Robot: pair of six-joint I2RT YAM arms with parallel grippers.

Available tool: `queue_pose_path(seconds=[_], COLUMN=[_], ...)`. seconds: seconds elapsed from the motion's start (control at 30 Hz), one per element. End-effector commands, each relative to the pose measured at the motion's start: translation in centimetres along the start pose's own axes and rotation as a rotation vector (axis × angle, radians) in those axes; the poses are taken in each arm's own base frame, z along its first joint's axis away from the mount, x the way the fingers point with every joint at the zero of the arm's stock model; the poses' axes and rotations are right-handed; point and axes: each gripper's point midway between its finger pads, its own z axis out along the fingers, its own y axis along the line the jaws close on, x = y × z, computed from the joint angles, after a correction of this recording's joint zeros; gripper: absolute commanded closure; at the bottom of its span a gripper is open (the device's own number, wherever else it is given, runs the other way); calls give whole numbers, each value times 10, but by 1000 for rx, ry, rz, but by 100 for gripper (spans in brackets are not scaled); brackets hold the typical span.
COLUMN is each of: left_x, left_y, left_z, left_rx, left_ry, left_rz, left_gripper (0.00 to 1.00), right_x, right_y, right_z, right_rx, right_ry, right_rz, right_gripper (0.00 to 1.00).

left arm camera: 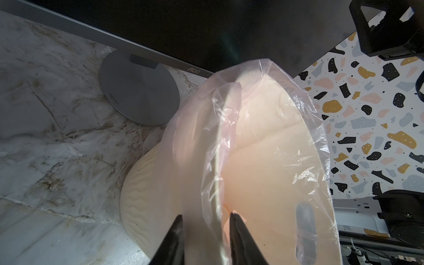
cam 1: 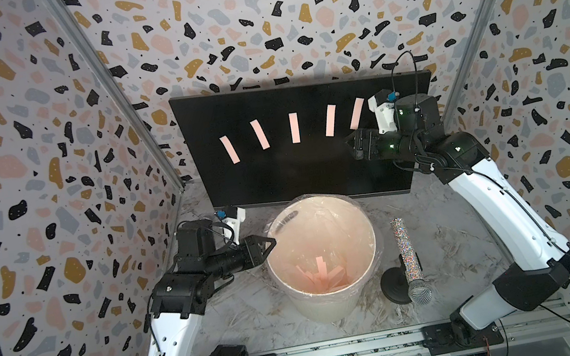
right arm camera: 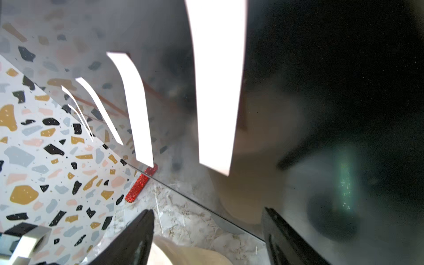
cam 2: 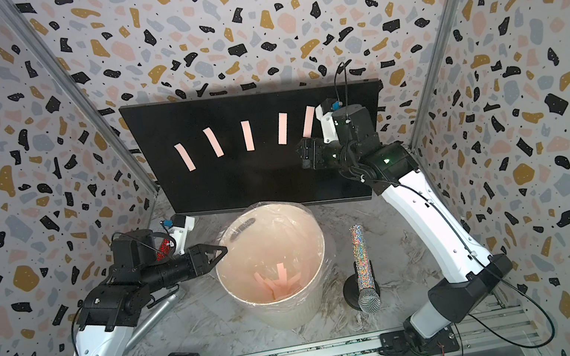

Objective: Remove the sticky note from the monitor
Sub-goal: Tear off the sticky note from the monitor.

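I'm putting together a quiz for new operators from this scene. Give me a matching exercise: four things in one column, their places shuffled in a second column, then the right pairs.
Things
1. left gripper
2. right gripper
3. microphone
4. loose pink strips

Places
A. on the table, beside the white bucket
B. in front of the monitor, near its sticky notes
C. at the bucket's rim
D. at the bucket's bottom

Pairs: 1-C, 2-B, 3-A, 4-D
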Motion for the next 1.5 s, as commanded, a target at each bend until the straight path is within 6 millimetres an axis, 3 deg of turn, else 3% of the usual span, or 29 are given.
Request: queue_pose_path(seconds=[0.0, 0.27, 0.63, 1.47], left_x=[1, -1, -2, -3], left_y=[-6, -6, -6, -7], left_z=[-2, 0, 3, 3], left_rx=[15, 19, 18, 20], left_ry=[13, 21, 42, 47], left_rz=[11, -3, -20, -28], left_gripper=[68, 69, 69, 69], right_x=[-24, -36, -51, -55], right_y=[4, -8, 3, 6], right_z=[-15, -10, -6, 5], right_rx=[-69, -160, -280, -324], right_ry=[-98, -159, -195, -193], right_rz=[74, 206, 240, 279], right_gripper=[21, 24, 31, 53])
